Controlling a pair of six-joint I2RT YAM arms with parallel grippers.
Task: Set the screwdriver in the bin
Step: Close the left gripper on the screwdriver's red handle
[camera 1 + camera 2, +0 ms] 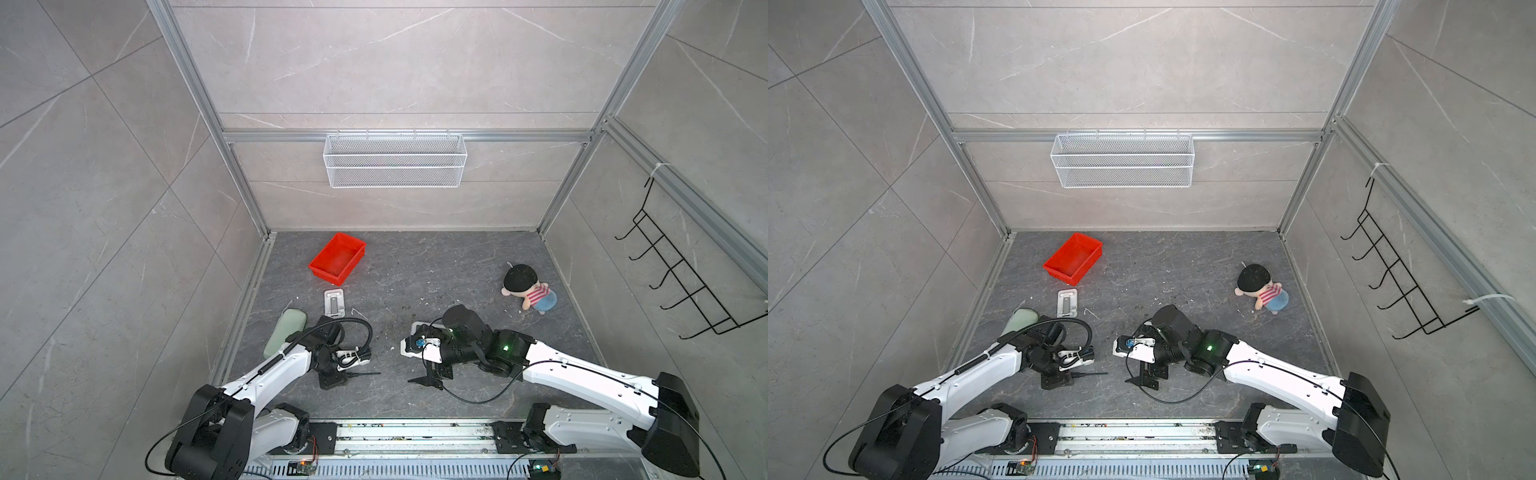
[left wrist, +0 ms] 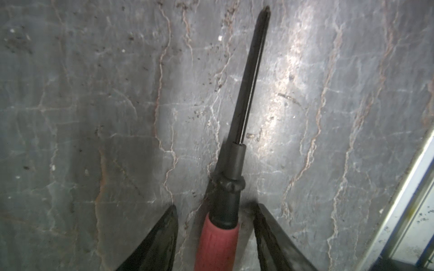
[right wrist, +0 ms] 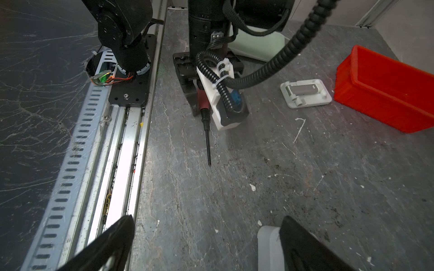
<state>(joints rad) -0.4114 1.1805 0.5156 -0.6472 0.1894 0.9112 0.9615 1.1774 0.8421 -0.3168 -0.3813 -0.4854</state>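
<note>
Dark stone desk [image 1: 415,266] bears the screwdriver [image 2: 231,178] between the left gripper's [image 2: 215,237] part-open, untouching jaws; the red bin [image 1: 337,261] sits empty, right gripper [image 3: 206,244] wide.

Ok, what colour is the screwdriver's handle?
Red, with a black collar; the screwdriver shows best in the left wrist view.

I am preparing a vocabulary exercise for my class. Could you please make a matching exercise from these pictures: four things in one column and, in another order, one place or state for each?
Things:
1. screwdriver
2. bin
3. wire basket
4. doll

Places or states:
A. hangs on the back wall
B. lies on the floor between the fingers of the left gripper
C. stands empty near the back left corner
D. lies on the right side of the floor

Pairs: 1-B, 2-C, 3-A, 4-D
</note>
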